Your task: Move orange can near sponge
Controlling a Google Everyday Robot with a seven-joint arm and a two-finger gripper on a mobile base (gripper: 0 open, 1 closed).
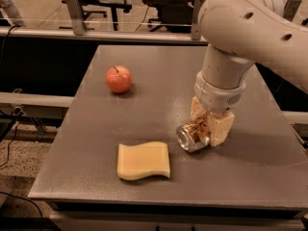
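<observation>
In the camera view, the end effector (205, 133) hangs from a bulky white arm over the near-right part of the flat grey desk (144, 114), with its cream-coloured fingers (221, 128) pointing down. They are opening around the orange can (188, 138), a small metal drink can with a mottled orange-brown and white label. The can lies on its side between the fingers, silver end turned toward the viewer's left. It sits very low over the desk, and I cannot tell whether it rests on the surface or clears it slightly.

The sponge (143, 160), a flat pale-yellow foam rectangle with wavy edges, lies near the end effector, to the viewer's left of it and a little closer to the front edge. A narrow strip of bare desk separates it from the can's silver end. A round red-orange apple (118, 79) with a stem sits well apart from the end effector, farther back and to the viewer's left.

The task looks close to done, so the risks are mostly in the finish:
- The can lies sideways, so it could roll once released, either into the sponge or toward the front edge of the desk.
- If the end effector travels farther toward the sponge at this low height, the can or a finger could push the light foam away instead of stopping beside it.
- The fingers are opening around a curved wall, so an uneven release could let the can slip or twist.
</observation>
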